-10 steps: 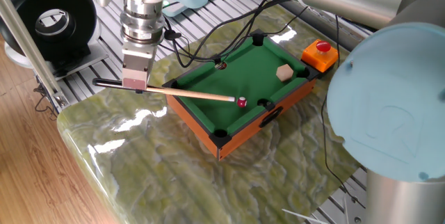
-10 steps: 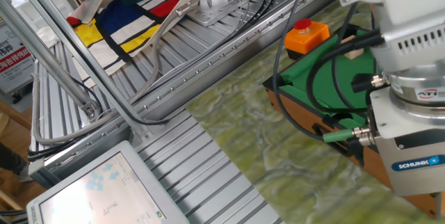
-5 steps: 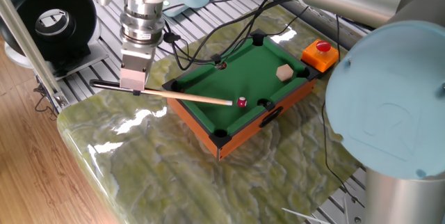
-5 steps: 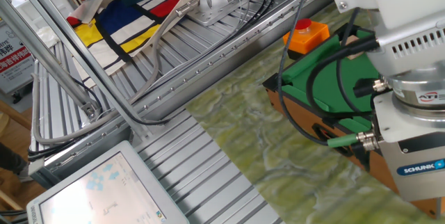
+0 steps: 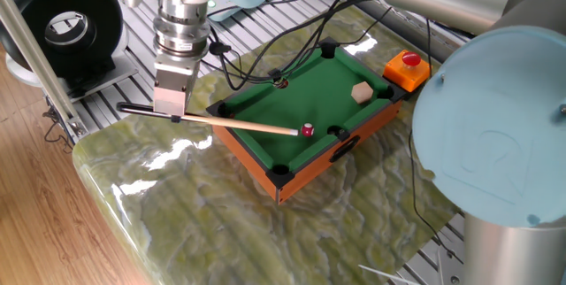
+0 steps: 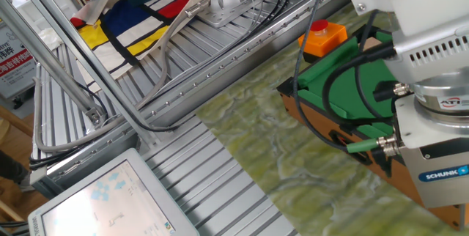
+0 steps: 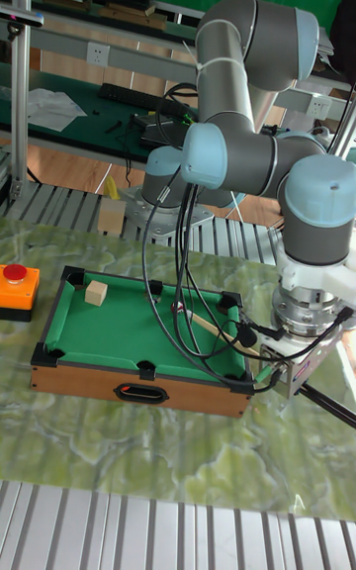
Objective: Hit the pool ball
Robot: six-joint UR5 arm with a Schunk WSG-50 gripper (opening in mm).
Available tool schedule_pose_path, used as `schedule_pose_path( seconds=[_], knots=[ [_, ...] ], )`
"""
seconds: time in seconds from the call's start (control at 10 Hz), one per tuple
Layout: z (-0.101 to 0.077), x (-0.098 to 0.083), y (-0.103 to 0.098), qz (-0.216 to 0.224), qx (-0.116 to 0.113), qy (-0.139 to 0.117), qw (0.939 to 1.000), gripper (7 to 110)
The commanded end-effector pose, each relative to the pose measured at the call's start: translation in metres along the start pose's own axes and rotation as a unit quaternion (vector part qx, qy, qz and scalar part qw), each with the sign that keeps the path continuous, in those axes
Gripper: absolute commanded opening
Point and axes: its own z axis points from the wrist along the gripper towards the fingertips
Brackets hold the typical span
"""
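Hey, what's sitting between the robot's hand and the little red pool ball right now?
Only the wooden cue stick, held in the hand. It runs over the toy table's rim and bare felt, its tip just short of the pool ball. One fixed view shows this.

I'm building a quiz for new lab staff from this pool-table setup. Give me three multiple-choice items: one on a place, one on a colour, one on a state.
1. Where does the pool ball lie?
A. by the pocket in the middle of the near rail
B. in the far corner by the button
C. off the table

2. What colour is the cloth of the mini pool table?
A. blue
B. green
C. red

3. What is the gripper doing?
A. hanging open and empty
B. gripping the tan cube
C. holding the cue stick

Answers:
1 A, the ball sits close to the side pocket, just past the cue tip.
2 B, the felt is green inside an orange-brown frame.
3 C, the cue runs from the gripper toward the ball; the tan cube lies free.
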Motion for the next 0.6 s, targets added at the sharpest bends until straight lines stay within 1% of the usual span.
schedule_pose_path(
  seconds=[0.0, 0.2, 0.3, 0.4, 0.5],
  knots=[
    [-0.002, -0.005, 0.004, 0.007, -0.007, -0.008, 0.9999, 7],
    [-0.004, -0.019, 0.008, 0.007, -0.011, -0.034, 0.9993, 7],
    [-0.004, -0.020, 0.007, 0.006, -0.009, -0.035, 0.9993, 7],
    [-0.003, -0.007, 0.004, 0.005, -0.003, -0.008, 0.9999, 7],
    [-0.003, 0.003, 0.005, 0.009, -0.005, 0.011, 0.9999, 7]
  ],
)
